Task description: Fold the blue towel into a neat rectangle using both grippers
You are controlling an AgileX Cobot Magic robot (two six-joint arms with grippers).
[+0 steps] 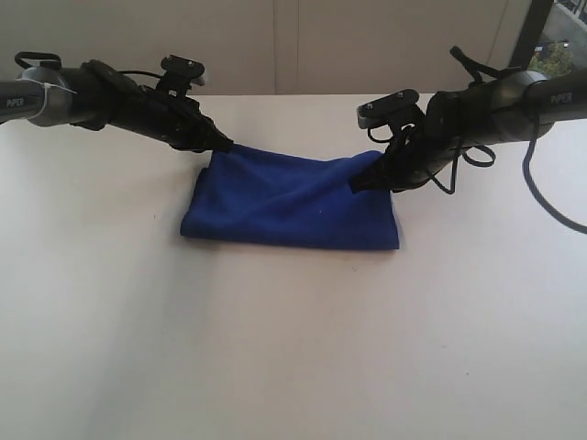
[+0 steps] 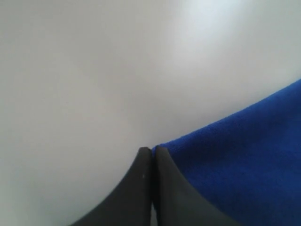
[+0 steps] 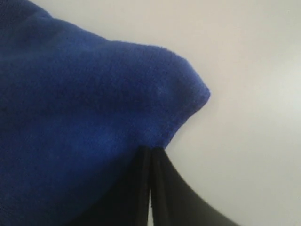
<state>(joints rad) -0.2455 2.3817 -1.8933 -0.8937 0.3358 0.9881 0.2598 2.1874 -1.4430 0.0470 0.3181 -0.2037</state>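
The blue towel [image 1: 289, 202] lies folded double on the white table [image 1: 275, 348], its far edge lifted at the left corner only. My left gripper [image 1: 223, 145] is shut on the towel's far left corner. My right gripper [image 1: 360, 183] is shut by the far right corner. In the left wrist view the two black fingers [image 2: 141, 183] press together with the towel's edge [image 2: 244, 160] pinched at their tip. In the right wrist view the towel's corner [image 3: 117, 94] sticks out past the closed black fingers [image 3: 162, 188]. No white label shows.
Pale wall panels [image 1: 293, 46] rise behind the table's far edge. A window strip [image 1: 559, 41] shows at the top right. Black cables [image 1: 550, 197] hang from the right arm over the table's right side.
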